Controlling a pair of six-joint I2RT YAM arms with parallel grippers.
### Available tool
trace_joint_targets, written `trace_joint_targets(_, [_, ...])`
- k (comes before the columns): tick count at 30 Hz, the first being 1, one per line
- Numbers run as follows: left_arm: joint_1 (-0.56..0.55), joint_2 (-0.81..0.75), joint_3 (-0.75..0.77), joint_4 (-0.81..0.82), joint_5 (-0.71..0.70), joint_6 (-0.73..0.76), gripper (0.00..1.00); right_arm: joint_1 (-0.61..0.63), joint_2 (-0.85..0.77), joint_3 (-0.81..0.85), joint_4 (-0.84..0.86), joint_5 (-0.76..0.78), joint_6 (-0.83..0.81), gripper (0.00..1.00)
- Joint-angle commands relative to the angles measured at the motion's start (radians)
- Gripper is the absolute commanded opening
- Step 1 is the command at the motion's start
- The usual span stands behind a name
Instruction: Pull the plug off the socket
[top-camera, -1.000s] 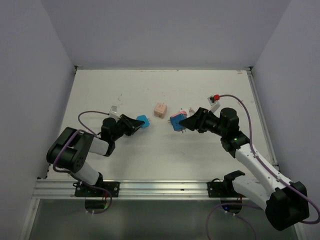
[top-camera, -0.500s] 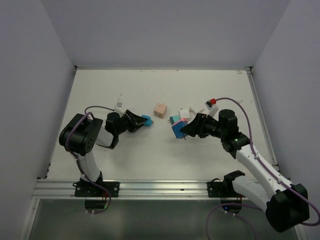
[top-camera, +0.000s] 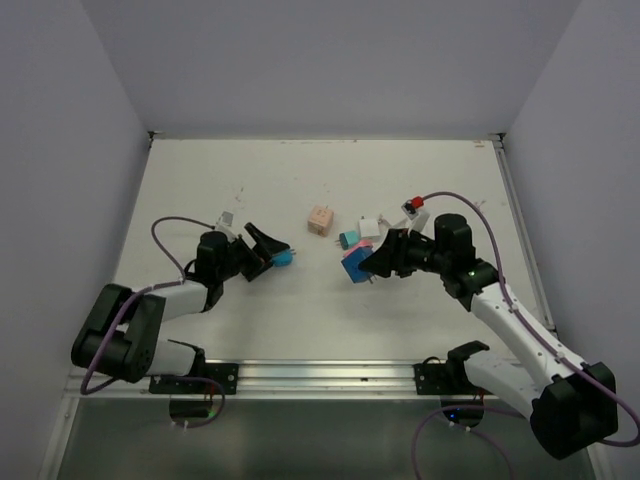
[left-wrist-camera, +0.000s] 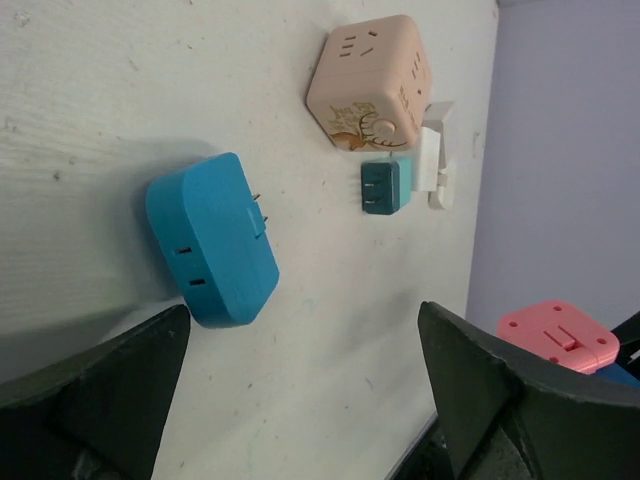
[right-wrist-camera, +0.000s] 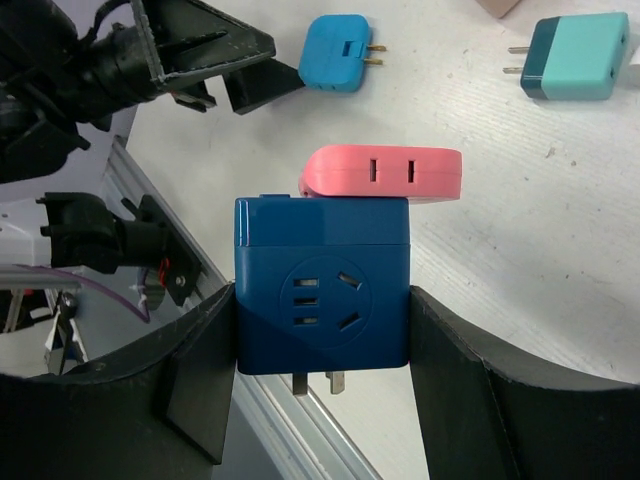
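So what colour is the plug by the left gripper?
Bright blue; the plug shows best in the left wrist view.

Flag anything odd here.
Nothing broken or spilled. The light blue plastic plug lies loose, prongs bare, ahead of the open left claw; a flat pink plug sits on the dark blue cube socket in the right claw.

No text legible from my cameras; the peach cube (left-wrist-camera: 372, 80) bears only a gold deer emblem.

The light blue 2-pin plug (left-wrist-camera: 212, 240) lies flat on the table (left-wrist-camera: 90, 100), well apart from the dark blue socket cube (right-wrist-camera: 322, 285).
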Motion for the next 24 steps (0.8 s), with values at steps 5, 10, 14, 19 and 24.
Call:
trace_joint_targets(5, [0.006,-0.23,0.217,-0.637,-0.039,0.281,1.0,0.036,0.035,0.076,0.034,-0.13,-0.083,0.0])
trace_joint_targets(10, [0.006,-0.325,0.271,-0.692,0.082,0.299,0.99,0.047,0.095,0.071,0.185,-0.236,0.004,0.0])
trace_joint_targets(14, [-0.017,-0.359,0.29,-0.608,0.168,0.27,0.96,0.061,0.145,0.066,0.33,-0.313,0.108,0.0])
trace_joint_targets(19, [-0.09,-0.356,0.293,-0.548,0.2,0.214,0.98,0.07,0.19,0.069,0.503,-0.38,0.207,0.0])
trace_joint_targets(24, [-0.123,-0.359,0.199,-0.289,0.259,0.014,0.99,0.094,0.21,0.111,0.526,-0.414,0.213,0.0])
